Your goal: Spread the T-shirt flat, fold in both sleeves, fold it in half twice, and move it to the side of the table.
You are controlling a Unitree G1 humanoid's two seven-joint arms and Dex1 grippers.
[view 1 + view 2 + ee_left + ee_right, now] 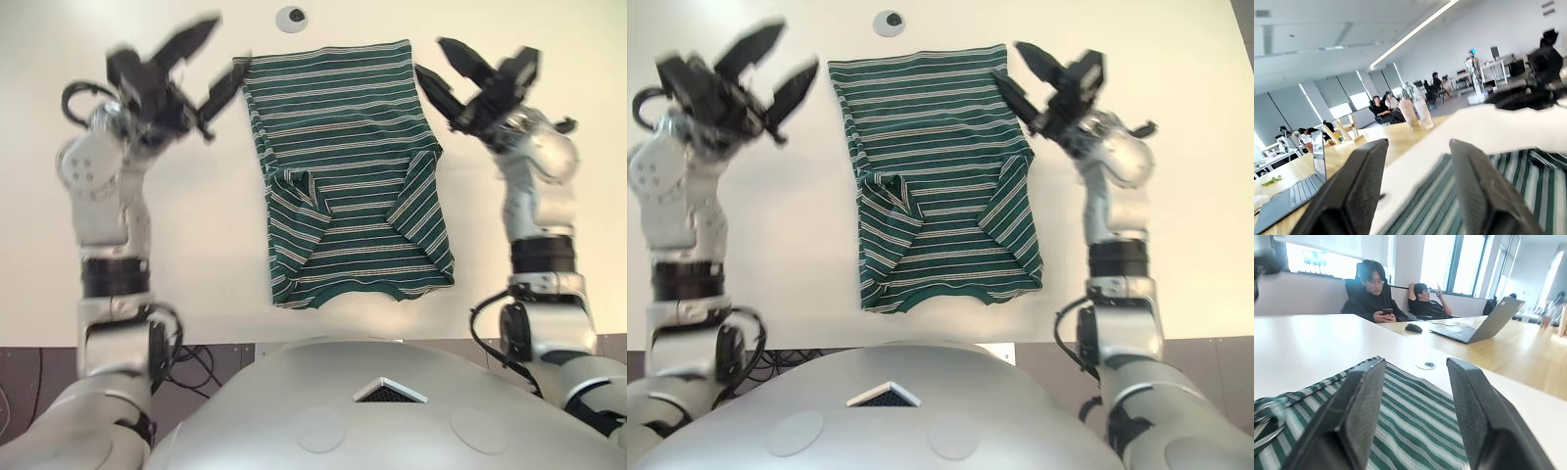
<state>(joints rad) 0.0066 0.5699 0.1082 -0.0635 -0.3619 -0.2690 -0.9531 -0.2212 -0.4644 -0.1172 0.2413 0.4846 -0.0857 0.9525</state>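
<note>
Sleeves (421, 201) lie folded inward on the T-shirt (343, 137), which rests flat mid-table (196, 255) with its hem toward the far edge. The left gripper (228, 47) and right gripper (431, 56) hang spread beside the hem's two corners, both still moving ahead of the first half-fold.

round disc (291, 18), laptop (1476, 325), mouse (1413, 328)

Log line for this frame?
step: sleeves folded | T-shirt: flat, not halved | left gripper: open, at far left corner | right gripper: open, at far right corner
</note>
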